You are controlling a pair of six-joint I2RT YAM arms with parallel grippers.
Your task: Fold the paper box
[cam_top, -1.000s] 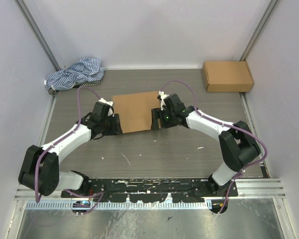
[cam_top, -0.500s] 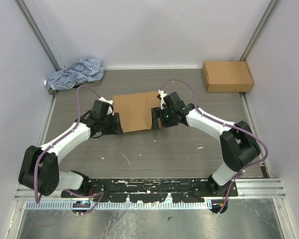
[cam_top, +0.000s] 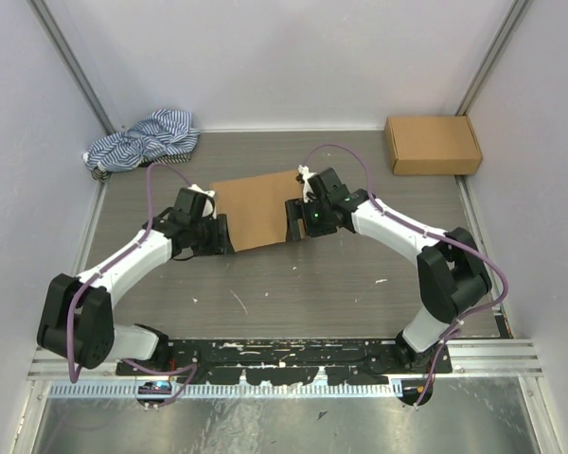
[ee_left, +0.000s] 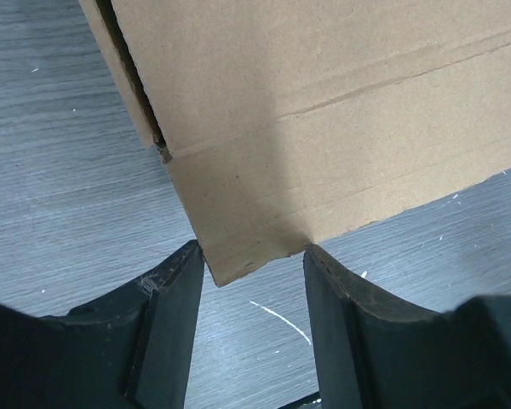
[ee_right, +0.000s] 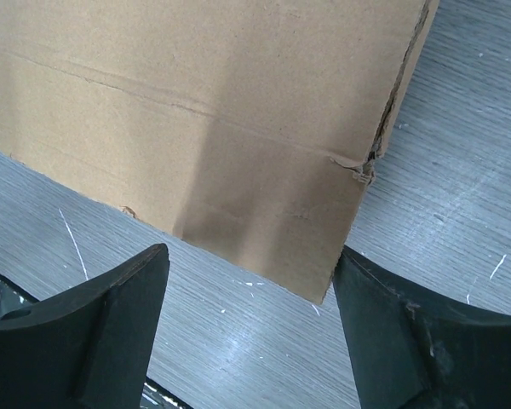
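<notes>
Left gripper [ee_left: 254,256] is held partly open around the near-left corner of the paper box [cam_top: 256,210], nothing clamped. Right gripper [ee_right: 251,264] is spread wide, empty, at the near-right corner. Box is laid mid-table and could be shoved or creased by uneven closing.

Arms angled inward, left tool [ee_left: 254,257], right tool [ee_right: 249,256], jaws spread

1. I am working over a grey wood-grain table [cam_top: 293,284]; white scuffs [cam_top: 239,301] are showing on its surface.
2. Plain pale walls are closing in the table: a back wall [cam_top: 284,57], a left wall [cam_top: 19,142] and a right wall [cam_top: 549,142].
3. A left metal post [cam_top: 71,61] and a right metal post [cam_top: 492,52] are rising at the back corners.
4. A ribbed metal rail [cam_top: 511,355] is running along the near edge.
5. Soft, even light is falling; shadows are lying faint.
</notes>
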